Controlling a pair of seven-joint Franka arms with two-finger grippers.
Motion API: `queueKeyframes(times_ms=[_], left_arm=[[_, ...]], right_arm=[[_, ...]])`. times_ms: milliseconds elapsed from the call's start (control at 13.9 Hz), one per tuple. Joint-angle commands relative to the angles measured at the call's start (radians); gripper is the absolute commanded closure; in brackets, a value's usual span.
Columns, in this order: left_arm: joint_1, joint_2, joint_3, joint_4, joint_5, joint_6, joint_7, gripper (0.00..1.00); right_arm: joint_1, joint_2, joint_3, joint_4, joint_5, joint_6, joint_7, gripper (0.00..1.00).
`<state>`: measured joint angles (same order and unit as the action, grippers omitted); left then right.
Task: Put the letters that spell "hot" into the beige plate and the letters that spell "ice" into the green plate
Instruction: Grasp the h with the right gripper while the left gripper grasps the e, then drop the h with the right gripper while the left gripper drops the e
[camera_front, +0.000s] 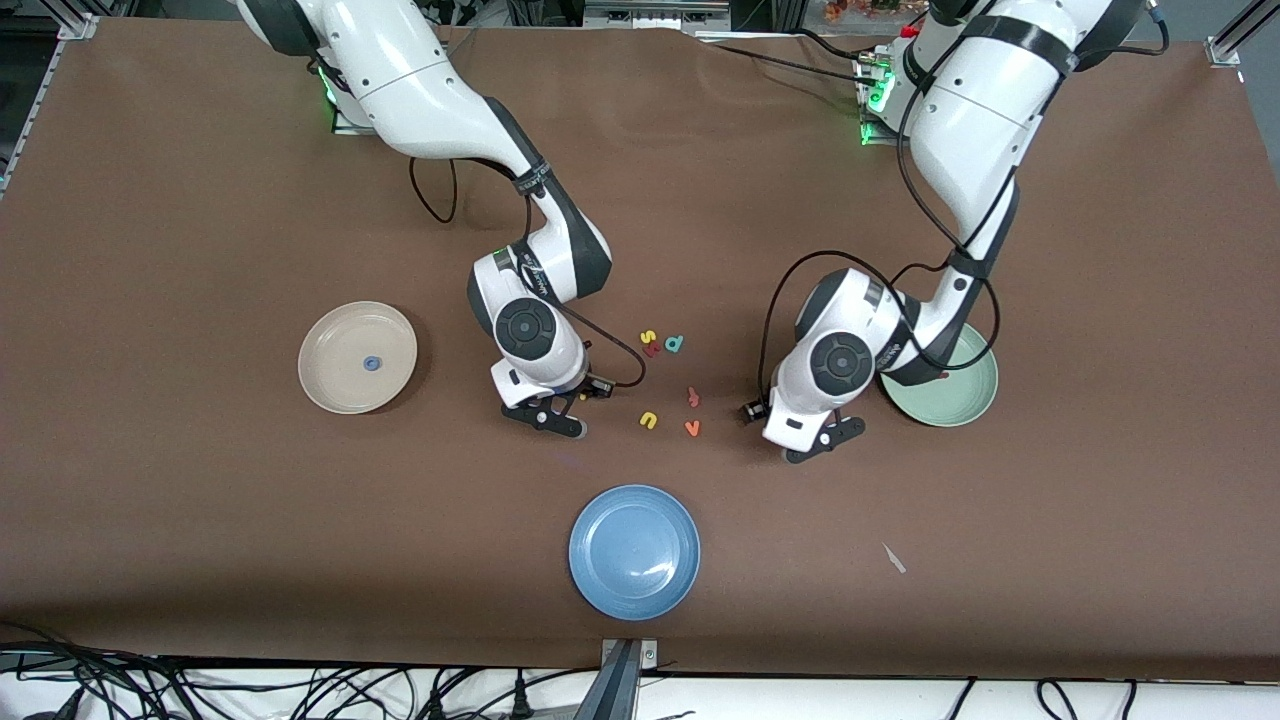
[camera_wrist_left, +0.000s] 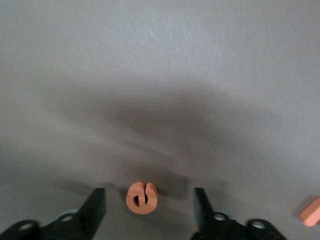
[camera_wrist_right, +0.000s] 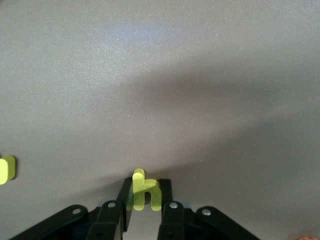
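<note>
Right gripper (camera_wrist_right: 145, 200) pinches the h (camera_wrist_right: 145, 192); left gripper (camera_wrist_left: 149, 210) stands open around the e (camera_wrist_left: 141, 198). Loose letters u (camera_front: 649, 420), v (camera_front: 692, 428) and t (camera_front: 693, 397) lie between them, more loose letters just behind.

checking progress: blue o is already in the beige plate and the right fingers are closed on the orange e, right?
Not quite: the right wrist view shows the right gripper fingers closed on the yellow h, not the orange e. The blue o does lie in the beige plate.
</note>
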<state>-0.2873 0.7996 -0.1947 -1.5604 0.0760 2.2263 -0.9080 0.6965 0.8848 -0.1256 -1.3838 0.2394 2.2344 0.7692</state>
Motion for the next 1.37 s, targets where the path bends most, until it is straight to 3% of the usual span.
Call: queueKeyframes(times_ms=[0, 144, 288, 432, 576, 792, 1008, 1296], left_arm=[[-0.007, -0.003, 0.008, -0.021, 0.038, 0.003, 0.006, 0.52], [-0.007, -0.011, 0.006, -0.024, 0.038, 0.0, 0.003, 0.66], [-0.006, -0.019, 0.006, -0.021, 0.038, -0.033, 0.003, 0.7], [-0.001, -0.026, 0.006, -0.018, 0.038, -0.054, 0.005, 0.76], [0.0, -0.042, 0.006, -0.017, 0.038, -0.068, 0.003, 0.89], [0.032, -0.124, 0.009, -0.012, 0.038, -0.193, 0.059, 0.93], [0.137, -0.187, 0.008, -0.012, 0.038, -0.345, 0.307, 0.93], [0.229, -0.188, 0.011, -0.053, 0.077, -0.442, 0.478, 0.91]], right_arm=[[-0.04, -0.006, 0.0, 0.032, 0.017, -0.082, -0.024, 0.88], [-0.066, -0.052, -0.014, 0.028, 0.009, -0.133, -0.088, 0.9], [-0.075, -0.107, -0.084, 0.017, 0.008, -0.278, -0.181, 0.9], [-0.075, -0.185, -0.152, -0.081, 0.015, -0.299, -0.324, 0.9], [-0.075, -0.265, -0.193, -0.197, 0.014, -0.286, -0.416, 0.87], [-0.075, -0.369, -0.265, -0.407, 0.015, -0.155, -0.564, 0.87], [-0.078, -0.441, -0.307, -0.631, 0.021, 0.058, -0.675, 0.87], [-0.078, -0.461, -0.339, -0.712, 0.027, 0.132, -0.728, 0.83]])
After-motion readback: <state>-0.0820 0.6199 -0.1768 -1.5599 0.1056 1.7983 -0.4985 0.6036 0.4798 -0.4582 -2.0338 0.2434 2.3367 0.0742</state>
